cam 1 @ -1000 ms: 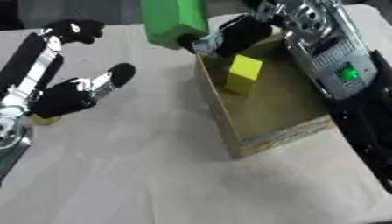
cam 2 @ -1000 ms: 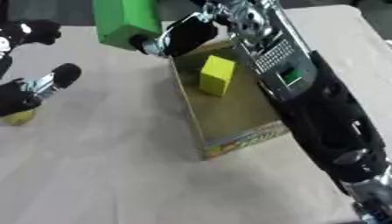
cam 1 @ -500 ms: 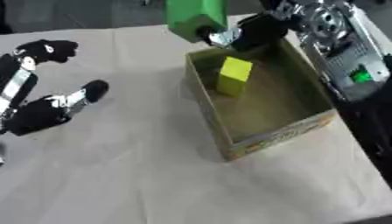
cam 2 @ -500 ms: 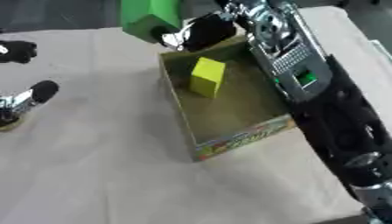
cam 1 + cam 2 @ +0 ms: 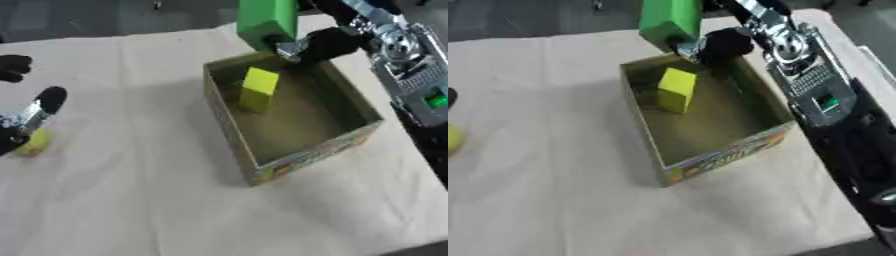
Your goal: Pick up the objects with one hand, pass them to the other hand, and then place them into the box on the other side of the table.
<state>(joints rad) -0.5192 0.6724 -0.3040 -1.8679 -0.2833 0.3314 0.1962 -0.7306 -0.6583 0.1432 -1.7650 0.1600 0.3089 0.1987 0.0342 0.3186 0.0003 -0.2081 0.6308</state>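
The table (image 5: 131, 200) is covered in a tan cloth. The box (image 5: 302, 150) sits right of the middle, with a yellow block (image 5: 258, 89) standing inside. At 12 o'clock, the right hand (image 5: 324, 42) grips a green block (image 5: 267, 20) above the box's far edge. At 9 o'clock, the left hand (image 5: 26, 122) is raised with fingers loose, by a small yellow thing (image 5: 35, 144).
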